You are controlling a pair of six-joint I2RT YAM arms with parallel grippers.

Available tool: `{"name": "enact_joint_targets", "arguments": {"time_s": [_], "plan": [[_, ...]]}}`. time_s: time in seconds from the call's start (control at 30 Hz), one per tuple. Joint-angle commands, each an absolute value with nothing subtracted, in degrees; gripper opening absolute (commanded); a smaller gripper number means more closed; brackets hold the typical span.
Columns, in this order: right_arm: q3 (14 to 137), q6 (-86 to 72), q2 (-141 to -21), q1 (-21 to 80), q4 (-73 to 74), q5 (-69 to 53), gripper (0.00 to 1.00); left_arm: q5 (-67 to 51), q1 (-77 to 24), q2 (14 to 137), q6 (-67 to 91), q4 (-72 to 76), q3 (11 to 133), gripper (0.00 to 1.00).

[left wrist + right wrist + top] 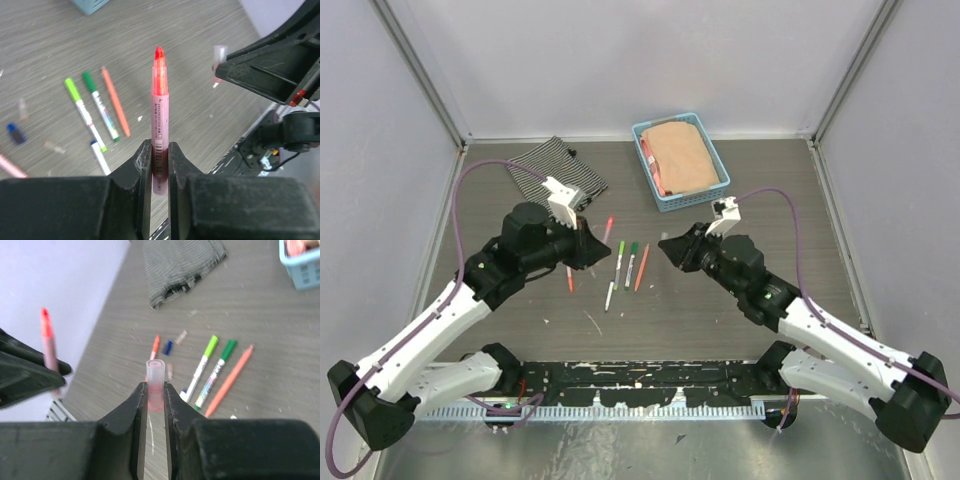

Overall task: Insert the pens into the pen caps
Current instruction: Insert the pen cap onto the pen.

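Note:
My left gripper [160, 150] is shut on the lower body of a pink pen [159, 105], whose bare orange-red tip points away from the camera. My right gripper [155, 390] is shut on a translucent pink pen cap [155, 374], open end outward. In the top view the two grippers [592, 243] [668, 246] face each other a short gap apart above the table. Below them lie a light-green-capped pen [205, 362], a dark-green-capped pen [220, 367] and an orange pen [231, 380]. A loose dark blue cap [168, 347] lies beside another orange-red pen [155, 346].
A blue basket [642, 155] holding a tan cloth stands at the back centre. A striped cloth [560, 165] lies at the back left. A short white pen with a blue end [100, 156] lies near the green ones. Grey walls close in the table.

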State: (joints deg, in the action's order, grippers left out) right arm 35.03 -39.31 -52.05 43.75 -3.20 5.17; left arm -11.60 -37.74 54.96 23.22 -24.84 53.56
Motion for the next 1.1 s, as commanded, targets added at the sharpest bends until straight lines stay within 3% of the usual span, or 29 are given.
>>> {"name": "enact_joint_targets", "arguments": {"time_s": [0.0, 0.3, 1.07], "plan": [[36.5, -35.9, -47.4, 43.6, -12.2, 8.1, 0.17, -10.8, -43.4, 54.6, 25.2, -12.9, 52.5, 0.00], [42.1, -33.8, -46.7, 43.5, -16.5, 5.1, 0.15, -11.7, -50.1, 56.7, 24.0, -2.1, 52.5, 0.00], [44.8, -35.1, -46.4, 43.5, -24.3, 0.0, 0.14, -12.9, -53.0, 56.9, 22.9, 6.2, 49.0, 0.00]]}}
